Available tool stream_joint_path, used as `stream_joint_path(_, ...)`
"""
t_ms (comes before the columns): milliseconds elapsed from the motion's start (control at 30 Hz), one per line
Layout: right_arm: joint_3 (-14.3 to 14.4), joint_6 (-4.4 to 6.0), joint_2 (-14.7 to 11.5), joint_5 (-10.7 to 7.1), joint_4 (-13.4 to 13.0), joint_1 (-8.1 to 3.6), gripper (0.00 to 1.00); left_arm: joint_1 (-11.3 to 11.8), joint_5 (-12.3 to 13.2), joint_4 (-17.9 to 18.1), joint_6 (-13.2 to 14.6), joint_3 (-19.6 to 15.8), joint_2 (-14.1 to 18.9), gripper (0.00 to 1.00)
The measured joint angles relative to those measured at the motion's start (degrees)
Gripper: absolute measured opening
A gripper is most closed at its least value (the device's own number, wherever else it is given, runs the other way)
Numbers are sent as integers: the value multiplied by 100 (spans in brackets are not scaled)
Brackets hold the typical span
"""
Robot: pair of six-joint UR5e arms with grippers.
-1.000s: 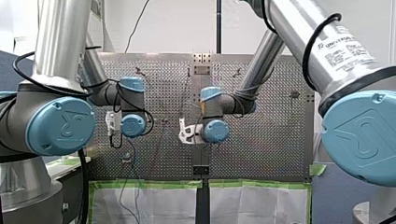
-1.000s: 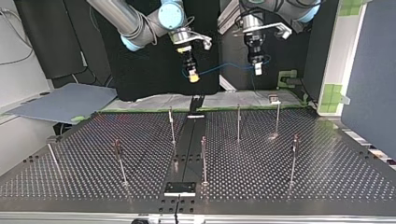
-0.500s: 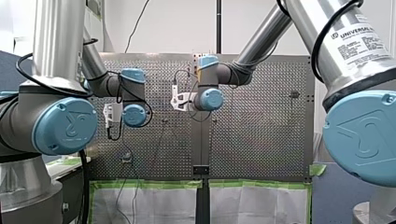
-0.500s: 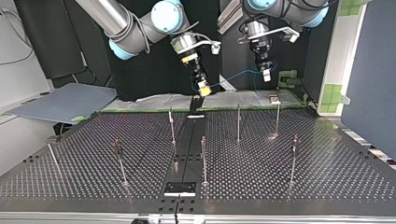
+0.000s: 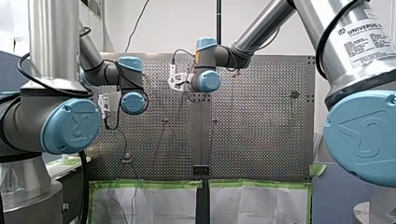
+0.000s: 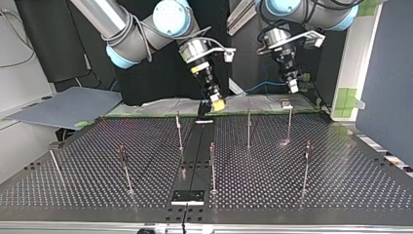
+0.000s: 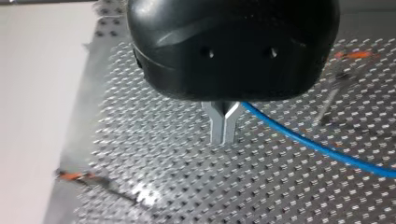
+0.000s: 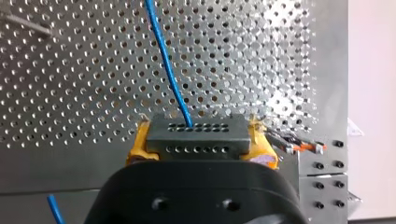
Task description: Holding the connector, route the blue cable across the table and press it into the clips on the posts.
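The blue cable [image 6: 263,87] hangs between my two grippers above the table's far edge in the top view. My right gripper [image 6: 216,103], with yellow pads, is shut on the dark grey connector [image 8: 196,135]; the cable [image 8: 163,56] leaves the connector's face and runs ahead over the perforated plate. My left gripper [image 6: 293,87] sits further to that view's right. Its metal fingers [image 7: 224,137] are shut, with the cable [image 7: 317,147] coming out at their base and trailing off to one side. Thin posts [image 6: 249,127] with clips stand on the table below, none touching the cable.
Several more posts [image 6: 178,129] [image 6: 212,165] [image 6: 307,165] stand across the perforated table [image 6: 292,190]. A black strip [image 6: 195,156] runs down its middle. A grey board [image 6: 68,105] lies off the top view's left, and a green-taped fixture [image 6: 302,80] is behind my left gripper.
Both grippers have moved lower and to the right in the top view, toward the table's far edge. My right gripper now tilts down near the black strip's end. The cable hangs shorter between them.
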Motion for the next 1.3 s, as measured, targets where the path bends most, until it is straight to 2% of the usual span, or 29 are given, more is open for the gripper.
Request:
stream_joint_path(200,-210,36,106,-10,119,47,0,133,8,-310,-113,301,157,0)
stream_joint_path(300,-353,88,124,-17,209,62,0,192,61,-501,-147,449,212,0)
stream_joint_path(633,-923,201,137,-94,716,71,0,371,227,-898,-208,860,253,0)
stream_joint_path(733,-1096,235,142,-106,820,66,0,425,238,-970,-218,974,268,0)
stream_joint_path(933,-1431,396,163,-183,885,29,0,548,336,-1058,-253,1177,270,0)
stream_joint_path(1033,-1563,443,200,-204,909,15,0,611,390,-1096,-278,1282,272,0)
stream_joint_path(1300,-1847,477,474,-212,1032,4,0,707,551,-1136,-329,1420,272,0)
